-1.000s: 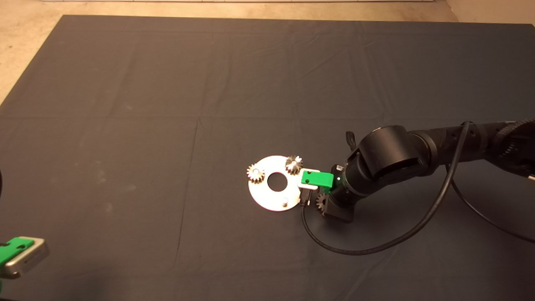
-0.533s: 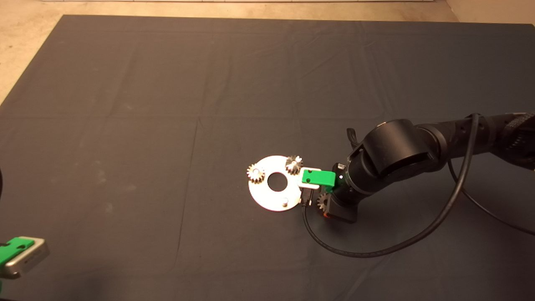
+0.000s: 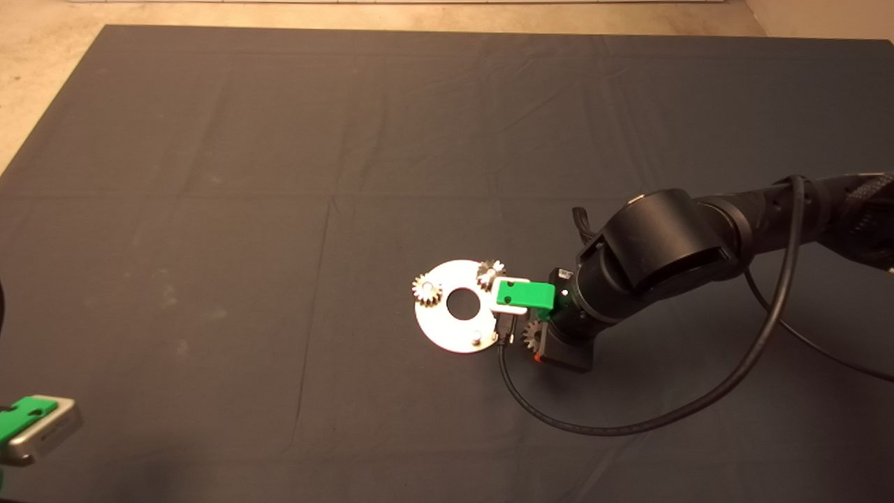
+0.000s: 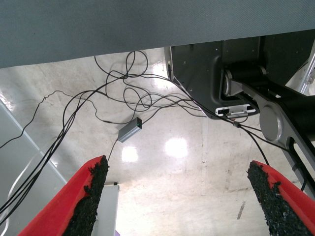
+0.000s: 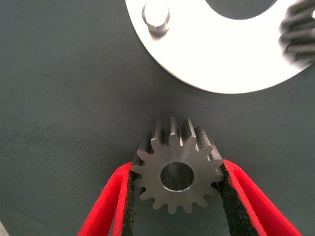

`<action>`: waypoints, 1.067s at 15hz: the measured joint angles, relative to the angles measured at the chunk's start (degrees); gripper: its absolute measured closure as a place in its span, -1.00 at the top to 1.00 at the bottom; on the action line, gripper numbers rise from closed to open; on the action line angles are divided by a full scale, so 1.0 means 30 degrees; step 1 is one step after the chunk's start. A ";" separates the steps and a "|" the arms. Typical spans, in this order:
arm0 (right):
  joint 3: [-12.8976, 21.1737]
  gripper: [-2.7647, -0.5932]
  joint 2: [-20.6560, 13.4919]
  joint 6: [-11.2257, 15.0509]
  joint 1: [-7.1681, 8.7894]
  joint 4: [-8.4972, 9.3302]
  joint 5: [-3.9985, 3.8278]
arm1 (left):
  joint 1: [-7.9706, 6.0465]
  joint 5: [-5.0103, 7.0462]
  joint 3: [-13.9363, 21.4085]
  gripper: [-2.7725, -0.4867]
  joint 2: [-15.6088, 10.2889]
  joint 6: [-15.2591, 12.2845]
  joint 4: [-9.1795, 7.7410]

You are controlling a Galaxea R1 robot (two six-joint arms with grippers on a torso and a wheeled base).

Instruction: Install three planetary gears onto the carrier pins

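A flat white disc (image 3: pixel 438 328) lies on the dark mat with three carrier pins. Two planetary gears (image 3: pixel 426 289) (image 3: pixel 490 272) sit on its far pins. The near pin (image 3: pixel 475 337) (image 5: pixel 156 17) stands bare. My right gripper (image 5: pixel 177 169) is shut on the third gear (image 5: pixel 176 169) (image 3: pixel 531 337), held flat between the red fingers just off the disc's (image 5: pixel 231 59) rim, right of the bare pin. The right gripper's green body (image 3: pixel 524 295) overlaps the disc's right edge from above. My left gripper (image 4: pixel 179 196) is parked at the lower left (image 3: pixel 28 418), open and holding nothing.
A black cable (image 3: pixel 628 419) loops from the right arm (image 3: pixel 656 251) over the mat in front of it. The left wrist view shows the floor with tangled cables (image 4: pixel 133 98) and a black robot base (image 4: pixel 221 73).
The right arm has shifted slightly left, bringing the held gear closer to the disc's rim. The disc, its two gears and the left gripper have not moved.
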 joint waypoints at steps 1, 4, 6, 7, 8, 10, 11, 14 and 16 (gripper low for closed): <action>0.0008 -0.58 0.0150 0.0067 0.0166 0.0016 -0.0007 | 0.0001 0.0000 0.0000 0.34 0.0000 0.0000 0.0000; 0.0008 -0.58 0.1024 0.0562 0.0292 0.0028 -0.0015 | 0.0000 0.0000 0.0000 0.34 0.0000 0.0000 0.0000; 0.0008 -0.58 0.1576 0.0913 0.0393 0.0053 0.0009 | 0.0000 -0.0008 0.0000 0.34 0.0000 0.0000 0.0000; 0.0008 -0.58 0.1758 0.1121 0.0495 0.0053 0.0009 | 0.0000 0.0000 0.0000 0.34 0.0000 0.0000 0.0000; 0.0008 -0.58 0.1812 0.1157 0.0550 0.0053 0.0009 | 0.0000 0.0000 0.0000 0.34 0.0000 0.0000 0.0000; -0.0011 -0.58 0.2187 0.1416 0.0881 0.0053 -0.0020 | 0.0000 -0.0004 0.0000 0.34 0.0000 0.0000 0.0000; -0.0100 -0.58 0.2367 0.1501 0.0897 0.0057 -0.0015 | 0.0000 0.0000 0.0000 0.34 0.0000 0.0000 0.0000; -0.0694 -0.58 0.2932 0.1588 0.0918 0.0175 -0.0015 | 0.0000 -0.0008 0.0000 0.34 0.0000 0.0000 0.0000; -0.1205 -0.58 0.3302 0.1641 0.0918 0.0338 -0.0007 | 0.0000 -0.0008 0.0000 0.34 0.0000 0.0000 0.0000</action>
